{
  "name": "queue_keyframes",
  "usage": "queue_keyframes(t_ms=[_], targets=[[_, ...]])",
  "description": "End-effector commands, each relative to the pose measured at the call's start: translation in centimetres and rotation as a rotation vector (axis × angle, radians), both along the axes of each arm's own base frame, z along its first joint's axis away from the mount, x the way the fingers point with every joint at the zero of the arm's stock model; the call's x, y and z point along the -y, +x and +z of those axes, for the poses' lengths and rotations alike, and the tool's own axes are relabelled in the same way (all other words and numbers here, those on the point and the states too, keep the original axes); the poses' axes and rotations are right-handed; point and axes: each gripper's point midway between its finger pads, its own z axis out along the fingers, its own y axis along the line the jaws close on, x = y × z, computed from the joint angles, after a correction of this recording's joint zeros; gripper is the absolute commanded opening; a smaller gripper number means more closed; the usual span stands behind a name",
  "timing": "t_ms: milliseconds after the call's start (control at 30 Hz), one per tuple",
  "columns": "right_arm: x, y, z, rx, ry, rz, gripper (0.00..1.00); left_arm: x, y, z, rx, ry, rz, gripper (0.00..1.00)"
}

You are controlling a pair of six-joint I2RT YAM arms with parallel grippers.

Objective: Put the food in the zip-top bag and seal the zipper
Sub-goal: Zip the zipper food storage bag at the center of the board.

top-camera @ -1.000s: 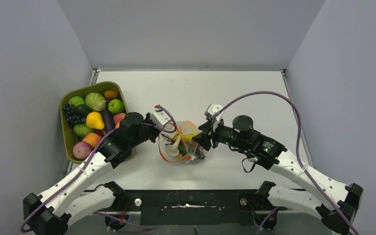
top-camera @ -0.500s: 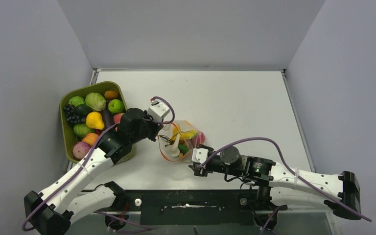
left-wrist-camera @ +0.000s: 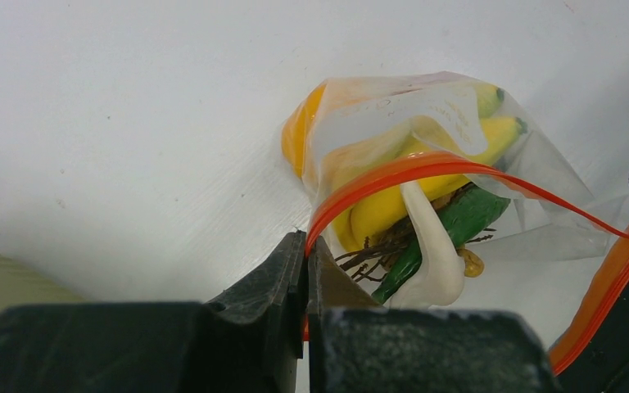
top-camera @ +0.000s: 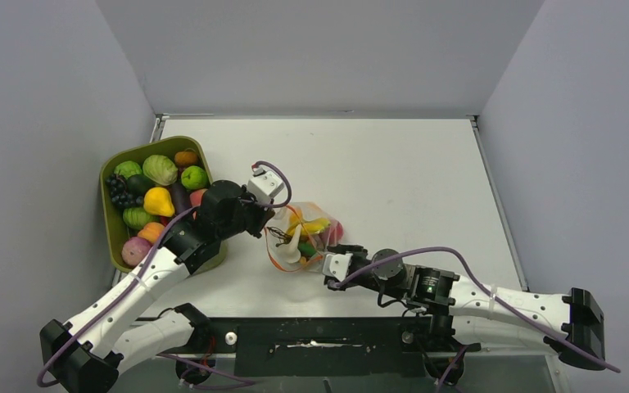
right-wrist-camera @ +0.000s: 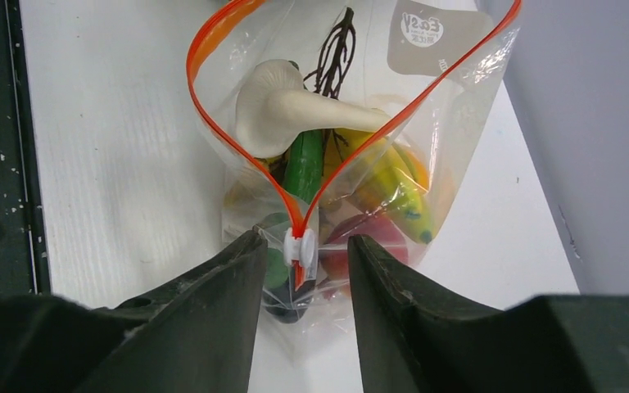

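Two arms meet at the zip-top bag (top-camera: pixel 311 237), which lies on the white worktop (top-camera: pixel 393 172) near the middle, right of the olive-green tray (top-camera: pixel 106 214) of loose toy produce. The left gripper (left-wrist-camera: pixel 305 250) has its jaws clamped together on the left end of the zipper (left-wrist-camera: pixel 426 161), the red strip running out from between them. The right gripper (right-wrist-camera: pixel 303 246), at the bag's near end, has its jaws apart on either side of the white slider (right-wrist-camera: pixel 299 248), not touching it. The zipper gapes in a wide loop, joined only at the slider. Inside the bag sits the food (right-wrist-camera: pixel 393 192): yellow bananas, a green piece, a white mushroom (right-wrist-camera: pixel 287 102) and a red piece.
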Motion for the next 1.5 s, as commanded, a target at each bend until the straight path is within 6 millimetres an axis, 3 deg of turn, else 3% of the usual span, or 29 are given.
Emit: queue_keyframes(t_ms=[0,267,433,633,733,833,933,1067,1133,1233,1467], targets=[[-0.1,1.0,3.0,0.081,0.108,-0.017,0.38,0.6,0.4,3.1,0.065,-0.085,0.0,0.0],[1.0,2.4,4.4,0.05,0.154,-0.043,0.0,1.0,-0.2,4.6,0.082,-0.13,-0.033,0.0],[1.7,3.1,6.1,0.033,0.193,-0.041,0.0,0.0,-0.3,4.9,0.074,-0.088,-0.008,0.0],[1.8,2.4,7.3,-0.002,0.252,-0.016,0.0,-1.5,-0.9,5.6,0.078,-0.038,0.019,0.0],[1.5,2.1,7.9,-0.02,0.278,0.005,0.0,-1.6,-1.3,7.3,0.119,-0.029,-0.015,0.3],[1.5,2.6,7.6,-0.032,0.271,-0.008,0.0,-0.2,-2.2,10.0,0.19,-0.051,-0.147,0.4],[1.6,3.2,7.5,-0.061,0.259,-0.017,0.0,2.4,-3.9,12.6,0.31,-0.085,-0.387,0.48],[1.6,3.6,8.2,-0.067,0.272,-0.005,0.0,5.5,-6.4,16.7,0.484,-0.262,-0.605,0.55],[1.7,3.7,8.6,-0.062,0.277,-0.002,0.0,6.6,-7.0,17.7,0.527,-0.324,-0.674,0.58],[1.9,4.0,9.1,-0.064,0.279,0.009,0.0,8.1,-7.4,17.1,0.502,-0.334,-0.775,0.59],[1.8,4.1,9.1,-0.057,0.283,0.049,0.0,10.6,-8.8,12.9,0.379,-0.338,-0.975,0.64]])
